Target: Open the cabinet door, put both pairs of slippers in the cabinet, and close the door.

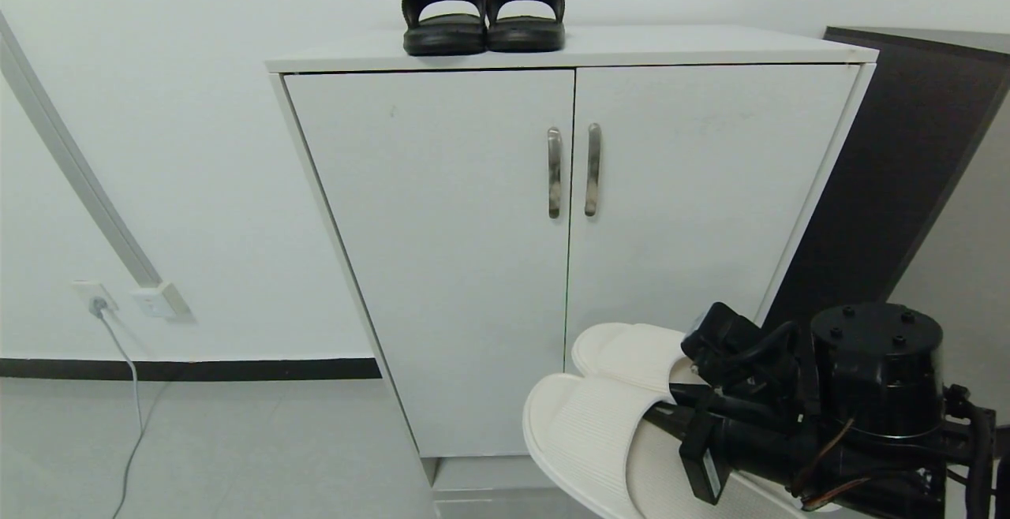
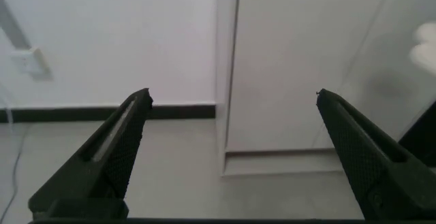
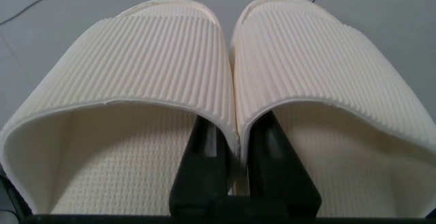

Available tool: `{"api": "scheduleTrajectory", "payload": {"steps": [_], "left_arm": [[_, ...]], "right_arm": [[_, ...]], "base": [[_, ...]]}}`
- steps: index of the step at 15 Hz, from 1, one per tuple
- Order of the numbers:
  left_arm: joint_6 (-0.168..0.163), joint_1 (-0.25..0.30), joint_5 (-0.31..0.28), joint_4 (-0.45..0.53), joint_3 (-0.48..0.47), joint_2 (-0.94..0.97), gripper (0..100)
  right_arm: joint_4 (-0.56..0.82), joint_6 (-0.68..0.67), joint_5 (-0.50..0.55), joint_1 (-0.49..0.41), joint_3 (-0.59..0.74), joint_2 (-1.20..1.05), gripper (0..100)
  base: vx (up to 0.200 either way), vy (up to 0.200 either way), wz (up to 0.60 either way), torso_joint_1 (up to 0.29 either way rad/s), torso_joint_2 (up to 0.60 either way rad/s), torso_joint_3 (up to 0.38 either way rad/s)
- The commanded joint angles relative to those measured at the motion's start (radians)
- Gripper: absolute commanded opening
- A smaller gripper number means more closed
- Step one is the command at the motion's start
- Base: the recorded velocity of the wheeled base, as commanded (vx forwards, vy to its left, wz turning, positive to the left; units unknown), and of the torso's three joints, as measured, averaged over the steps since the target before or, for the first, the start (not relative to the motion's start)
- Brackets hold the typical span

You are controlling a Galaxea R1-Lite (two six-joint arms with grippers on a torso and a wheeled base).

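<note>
A white two-door cabinet (image 1: 442, 266) stands against the wall, both doors shut, with two metal handles (image 1: 555, 173) at the middle seam. A pair of black slippers (image 1: 483, 14) sits on its top. My right gripper (image 1: 678, 405) is low at the right, in front of the right door, shut on a pair of white slippers (image 1: 600, 416). In the right wrist view its fingers (image 3: 204, 169) pinch the two inner walls of the white slippers (image 3: 231, 81) together. My left gripper (image 2: 231, 101) is open and empty, facing the cabinet's left bottom part from a distance.
A dark cabinet (image 1: 907, 172) stands right of the white one. A wall socket with a grey cable (image 1: 126, 393) and a slanted conduit (image 1: 71, 164) are on the left wall. Grey floor (image 1: 197, 448) lies open to the left.
</note>
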State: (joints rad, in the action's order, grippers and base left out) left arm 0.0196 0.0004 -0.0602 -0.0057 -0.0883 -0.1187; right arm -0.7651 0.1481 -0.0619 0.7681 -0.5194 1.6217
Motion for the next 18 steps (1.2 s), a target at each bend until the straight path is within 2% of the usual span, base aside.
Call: {"api": "scheduleTrajectory", "payload": {"steps": [1, 3, 4, 5, 8, 10, 13, 15, 17, 18], "left_arm": [[0.017, -0.003, -0.151, -0.013, -0.176, -0.288, 100], [0.017, -0.003, -0.288, -0.076, -0.226, -0.435, 100], [0.016, -0.007, -0.371, -0.165, -0.263, -0.564, 100], [0.014, -0.022, -0.412, -0.244, -0.294, -0.671, 100], [0.016, -0.111, -0.42, -0.456, -0.392, -0.938, 100], [0.017, -0.189, -0.417, -0.527, -0.478, -1.053, 100], [0.019, -0.307, -0.411, -0.53, -0.588, -1.136, 100], [0.02, -0.396, -0.323, -0.531, -0.63, -1.188, 100], [0.02, -0.447, -0.285, -0.531, -0.669, -1.243, 100], [0.02, -0.461, -0.285, -0.531, -0.692, -1.263, 100]], "right_arm": [[-0.003, 0.007, 0.001, 0.0, 0.002, 0.003, 0], [-0.003, 0.019, 0.004, 0.0, 0.007, 0.003, 0], [-0.003, 0.019, 0.002, 0.0, 0.009, 0.003, 0], [-0.003, 0.021, 0.004, 0.0, 0.009, 0.003, 0], [-0.003, 0.021, 0.001, 0.0, 0.013, 0.004, 0], [-0.003, 0.021, 0.001, 0.002, 0.016, 0.004, 0], [-0.005, 0.021, 0.004, 0.002, 0.019, -0.003, 0], [-0.011, 0.021, 0.004, 0.002, 0.022, -0.003, 0], [-0.017, 0.021, 0.005, 0.002, 0.024, -0.002, 0], [-0.017, 0.021, 0.004, 0.002, 0.024, 0.0, 0]], "base": [[0.0, 0.0, 0.0, 0.0, 0.0, 0.0], [0.0, 0.0, 0.0, 0.0, 0.0, 0.0], [0.0, 0.0, 0.0, 0.0, 0.0, 0.0], [0.0, 0.0, 0.0, 0.0, 0.0, 0.0], [0.0, 0.0, 0.0, 0.0, 0.0, 0.0], [0.0, 0.0, 0.0, 0.0, 0.0, 0.0], [0.0, 0.0, 0.0, 0.0, 0.0, 0.0], [0.0, 0.0, 0.0, 0.0, 0.0, 0.0], [0.0, 0.0, 0.0, 0.0, 0.0, 0.0], [0.0, 0.0, 0.0, 0.0, 0.0, 0.0]]}}
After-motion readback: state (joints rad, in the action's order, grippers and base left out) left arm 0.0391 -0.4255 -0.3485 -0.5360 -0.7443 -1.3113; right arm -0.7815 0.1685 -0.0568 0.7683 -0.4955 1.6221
